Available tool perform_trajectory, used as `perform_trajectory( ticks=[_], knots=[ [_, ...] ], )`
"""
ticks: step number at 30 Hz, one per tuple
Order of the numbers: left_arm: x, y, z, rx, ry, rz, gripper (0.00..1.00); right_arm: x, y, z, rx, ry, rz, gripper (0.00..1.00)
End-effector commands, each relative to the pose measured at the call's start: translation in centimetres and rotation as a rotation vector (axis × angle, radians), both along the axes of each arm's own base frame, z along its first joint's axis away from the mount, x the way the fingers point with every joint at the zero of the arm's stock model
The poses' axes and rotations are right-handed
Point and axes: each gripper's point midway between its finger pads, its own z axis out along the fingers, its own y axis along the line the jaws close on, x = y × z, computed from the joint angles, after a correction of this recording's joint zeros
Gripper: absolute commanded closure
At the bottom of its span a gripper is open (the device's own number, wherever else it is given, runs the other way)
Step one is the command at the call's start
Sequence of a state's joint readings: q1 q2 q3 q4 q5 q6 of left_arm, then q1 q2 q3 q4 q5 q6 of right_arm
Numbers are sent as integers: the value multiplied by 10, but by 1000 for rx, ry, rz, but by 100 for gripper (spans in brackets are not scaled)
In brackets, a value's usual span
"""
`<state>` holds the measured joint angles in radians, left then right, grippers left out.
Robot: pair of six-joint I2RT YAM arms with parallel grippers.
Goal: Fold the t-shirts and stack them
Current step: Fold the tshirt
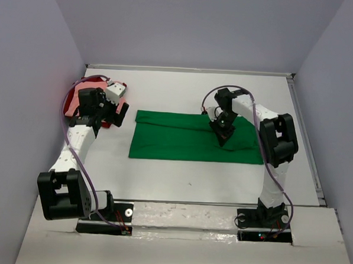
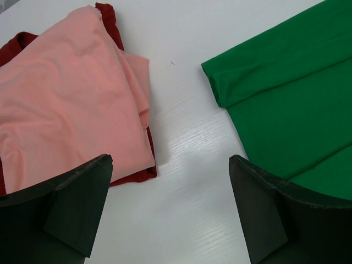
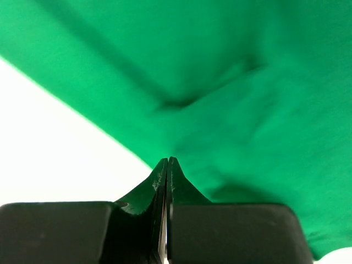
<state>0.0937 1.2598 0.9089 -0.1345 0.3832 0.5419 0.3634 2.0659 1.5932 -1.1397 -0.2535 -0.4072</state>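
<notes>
At the far left of the bench point(image 1: 179, 185), the salmon-pink shirt point(image 2: 66, 104) lay folded on top of the dark red shirt point(image 2: 137, 175), whose edge peeked out along the pink one's sides. We took this pair for the start of the stack, set off to the left so the middle of the bench could serve for folding.

The left tool point(image 1: 115, 111) hung above the bare strip between that pile and the green shirt point(image 1: 182, 141), its jaws spread wide and holding nothing. In the left wrist view its fingers point(image 2: 71, 209) framed the pile's corner on one side and the green shirt's left end on the other. We judged it was placed there to take that left end.

The green shirt lay flat in the middle as a long band running left to right, with a folded flap along its far edge. It was near the pile but not touching it. We read it as folded lengthwise, not yet folded across, and not yet stacked.

The right tool point(image 1: 224, 131) sat low over the right part of the green shirt with its jaws pressed together. In the right wrist view its fingertips point(image 3: 162, 176) met against the cloth. We could not tell whether any cloth was nipped between them. Our guess was that it was pinning or smoothing that end.
</notes>
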Motion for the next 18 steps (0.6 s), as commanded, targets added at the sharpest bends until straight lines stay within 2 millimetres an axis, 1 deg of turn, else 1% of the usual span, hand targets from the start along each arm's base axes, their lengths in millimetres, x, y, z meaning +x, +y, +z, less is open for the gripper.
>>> perform_trajectory(
  ticks=[1, 2, 3, 5, 7, 10, 11, 12, 13, 14, 15, 17, 18],
  knots=[
    [-3, -2, 13, -7, -43, -18, 1, -37, 21, 56, 105, 14, 61, 100],
    [-3, -2, 14, -6, -46, -19, 1, -43, 18, 57, 102, 22, 60, 100],
    [-3, -2, 15, -6, -48, -19, 1, -48, 20, 65, 107, 6, 71, 100],
    [-3, -3, 15, -9, -49, -20, 1, -53, 18, 70, 106, 3, 67, 100],
    [-4, -3, 15, -11, -49, -21, 1, -55, 17, 78, 117, -23, 70, 100],
    [-4, -3, 15, -13, -49, -22, 1, -49, 14, 77, 100, -65, 64, 100],
    [-4, -4, 16, -12, -51, -25, 1, -48, 12, 74, 87, -70, 61, 100],
    [-4, -4, 17, -13, -52, -25, 1, -41, 6, 70, 43, -98, 43, 100],
    [-4, -4, 17, -14, -55, -25, 1, -28, 6, 67, 28, -149, 33, 100],
    [-5, -4, 18, -15, -57, -26, 1, -18, 0, 62, -21, -179, 12, 100],
    [-5, -4, 18, -15, -59, -26, 1, -6, 1, 59, -27, -219, 3, 100],
    [-5, -4, 17, -16, -54, -27, 1, 6, 2, 56, -43, -243, -5, 100],
    [-5, -4, 17, -16, -54, -26, 1, 10, 4, 48, -48, -232, -8, 100]
  ],
)
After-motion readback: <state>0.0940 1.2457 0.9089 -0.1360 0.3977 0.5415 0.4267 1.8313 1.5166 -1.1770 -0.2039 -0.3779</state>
